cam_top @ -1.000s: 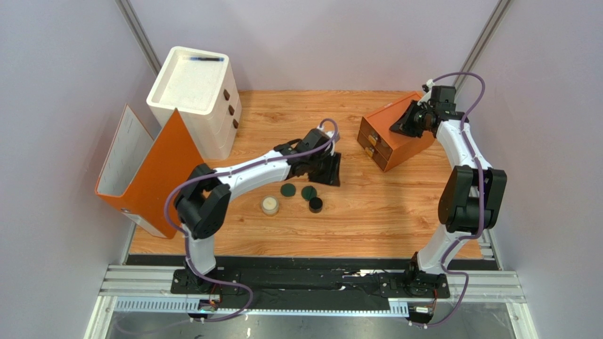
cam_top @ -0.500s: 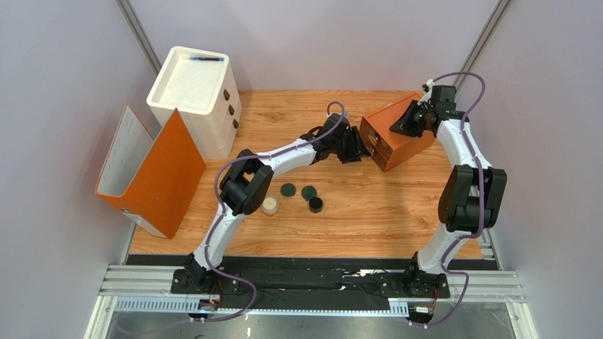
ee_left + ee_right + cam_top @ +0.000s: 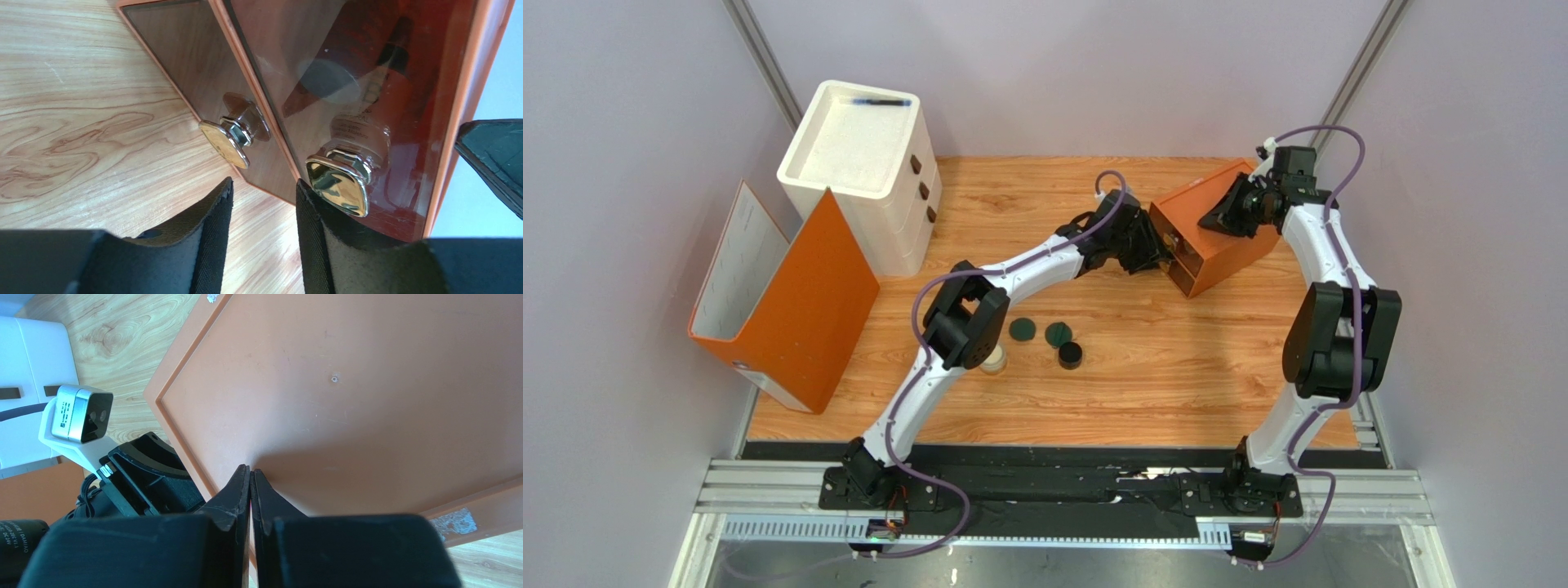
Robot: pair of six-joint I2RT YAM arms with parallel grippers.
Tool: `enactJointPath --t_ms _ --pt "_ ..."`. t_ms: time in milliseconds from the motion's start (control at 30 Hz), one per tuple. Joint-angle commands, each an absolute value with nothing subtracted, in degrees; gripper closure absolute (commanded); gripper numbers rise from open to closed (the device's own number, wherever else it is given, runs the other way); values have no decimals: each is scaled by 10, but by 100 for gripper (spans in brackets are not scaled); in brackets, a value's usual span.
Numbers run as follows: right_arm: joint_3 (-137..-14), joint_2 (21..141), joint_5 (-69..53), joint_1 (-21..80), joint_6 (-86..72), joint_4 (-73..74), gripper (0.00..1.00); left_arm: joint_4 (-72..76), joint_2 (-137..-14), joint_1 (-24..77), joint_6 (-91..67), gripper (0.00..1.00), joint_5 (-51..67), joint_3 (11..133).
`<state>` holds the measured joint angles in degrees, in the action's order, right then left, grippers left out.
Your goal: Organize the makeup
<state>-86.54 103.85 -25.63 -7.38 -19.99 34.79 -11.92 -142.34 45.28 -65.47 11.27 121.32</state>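
Note:
Two dark-green discs (image 3: 1022,330) (image 3: 1058,333) and a black round jar (image 3: 1070,355) lie mid-table. The cream jar (image 3: 994,359) is partly hidden behind my left arm's elbow. My left gripper (image 3: 1146,254) (image 3: 263,191) is open and empty at the front of the small orange drawer box (image 3: 1210,233). Its right finger (image 3: 319,239) is right beside the upper drawer's metal knob (image 3: 339,184), and the other knob (image 3: 226,142) is just ahead. A tube (image 3: 368,113) shows dimly through the tinted drawer front. My right gripper (image 3: 1236,216) (image 3: 250,473) is shut, its tips on the box's top (image 3: 368,386).
A white three-drawer unit (image 3: 860,165) stands at the back left, with a pen on top. An orange and white binder (image 3: 787,300) stands open at the left edge. Grey walls close in on both sides.
My left arm has swung from above the green discs to the right, up to the drawer box's front. The right arm has not moved.

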Motion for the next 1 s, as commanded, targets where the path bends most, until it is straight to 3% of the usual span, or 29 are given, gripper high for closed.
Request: enactJointPath --t_ms 0,533,700,967 --pt "-818 1105 -195 -69 -175 487 95 -126 -1427 454 -667 53 93 1235" --pt "-818 1111 -196 -71 -176 489 95 -187 -1490 454 -666 57 62 1306" --pt "-818 1114 -194 -72 -176 489 95 -231 -1500 454 -650 64 68 1322" --pt "-819 1115 -192 -72 -176 491 95 -244 -1438 438 -653 71 55 1193"
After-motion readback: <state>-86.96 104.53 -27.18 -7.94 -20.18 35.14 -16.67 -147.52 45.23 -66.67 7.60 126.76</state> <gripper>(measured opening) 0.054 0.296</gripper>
